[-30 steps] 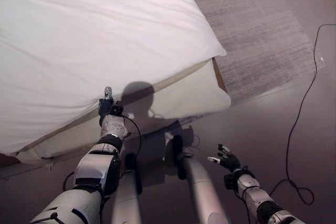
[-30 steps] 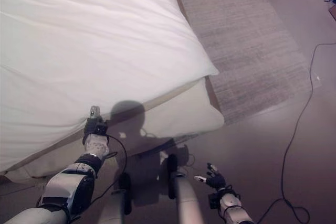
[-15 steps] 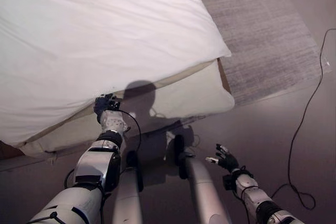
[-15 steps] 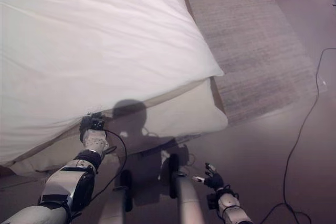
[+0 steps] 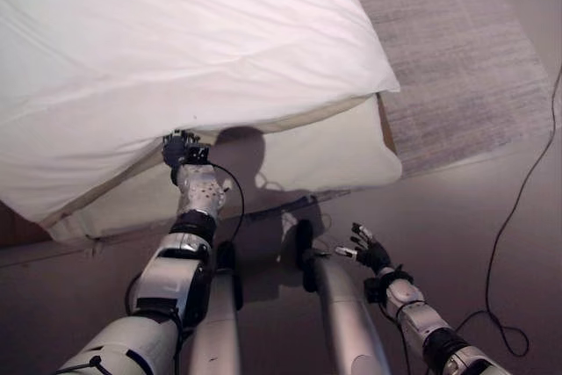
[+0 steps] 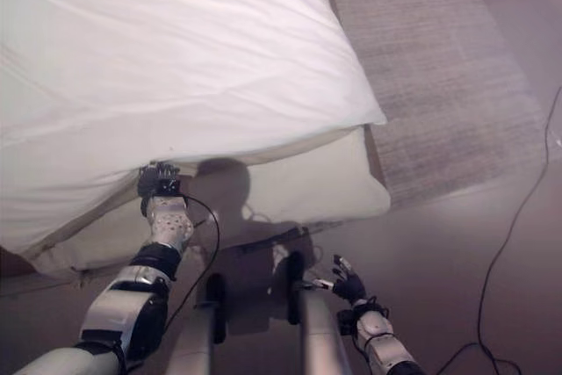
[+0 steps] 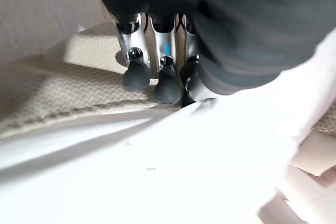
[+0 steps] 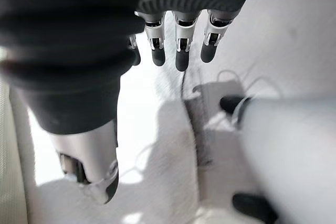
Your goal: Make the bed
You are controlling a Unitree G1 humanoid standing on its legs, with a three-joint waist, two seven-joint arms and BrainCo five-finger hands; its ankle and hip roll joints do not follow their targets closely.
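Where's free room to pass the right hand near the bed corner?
Bare floor lies open between the mattress corner, the rug and the right hand, which hangs open there. It is tight at the duvet edge, where the left hand sits against the mattress side.

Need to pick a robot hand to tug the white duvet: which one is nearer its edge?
Left. The left robot hand is up at the white duvet edge, fingertips against the fabric. The right robot hand hangs low over the floor, well clear of the bed.

bed [image 5: 325, 151], white duvet [image 5: 176, 41] on top
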